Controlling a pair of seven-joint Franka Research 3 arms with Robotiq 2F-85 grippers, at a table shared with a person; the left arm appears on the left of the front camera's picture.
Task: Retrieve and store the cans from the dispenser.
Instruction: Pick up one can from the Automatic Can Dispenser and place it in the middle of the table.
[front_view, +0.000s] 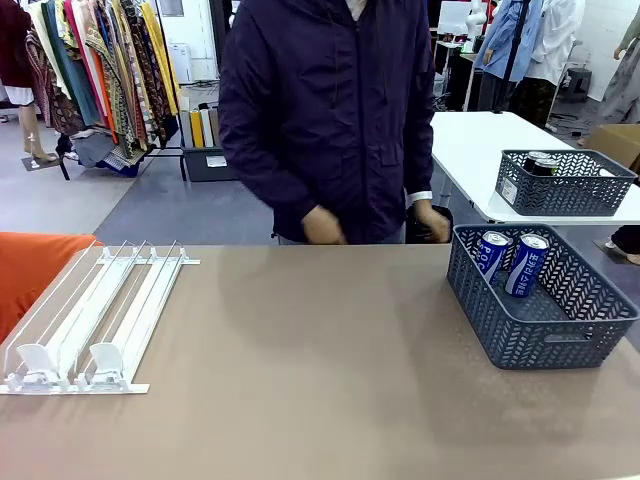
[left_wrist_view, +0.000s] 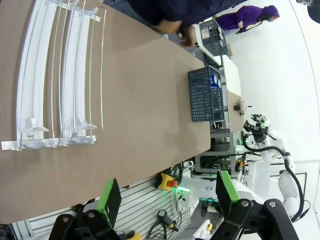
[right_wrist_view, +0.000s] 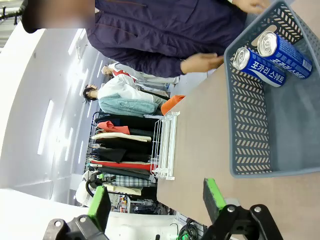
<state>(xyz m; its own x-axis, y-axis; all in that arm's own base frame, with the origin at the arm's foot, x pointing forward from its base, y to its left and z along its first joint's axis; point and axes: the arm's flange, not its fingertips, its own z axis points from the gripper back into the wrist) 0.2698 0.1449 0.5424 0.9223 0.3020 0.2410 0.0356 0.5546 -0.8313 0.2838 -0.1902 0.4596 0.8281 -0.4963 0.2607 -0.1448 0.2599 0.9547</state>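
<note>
The white and clear dispenser (front_view: 100, 310) lies at the table's left, and its rail lanes hold no cans. Two blue cans (front_view: 492, 252) (front_view: 527, 262) lean inside the grey mesh basket (front_view: 545, 340) at the right. In the left wrist view my left gripper (left_wrist_view: 166, 195) is open above the table's near edge, with the dispenser (left_wrist_view: 60, 75) ahead of it. My right gripper (right_wrist_view: 157, 200) is also open and holds nothing. It hovers beside the basket (right_wrist_view: 249, 135), where both blue cans (right_wrist_view: 257, 66) (right_wrist_view: 285, 50) show.
A person in a dark jacket stands at the far side, with both hands (front_view: 322, 226) (front_view: 432, 222) at the table's edge. A second mesh basket (front_view: 565, 190) holding dark cans (front_view: 542, 162) sits on a white table behind. An orange object (front_view: 35, 265) is at far left.
</note>
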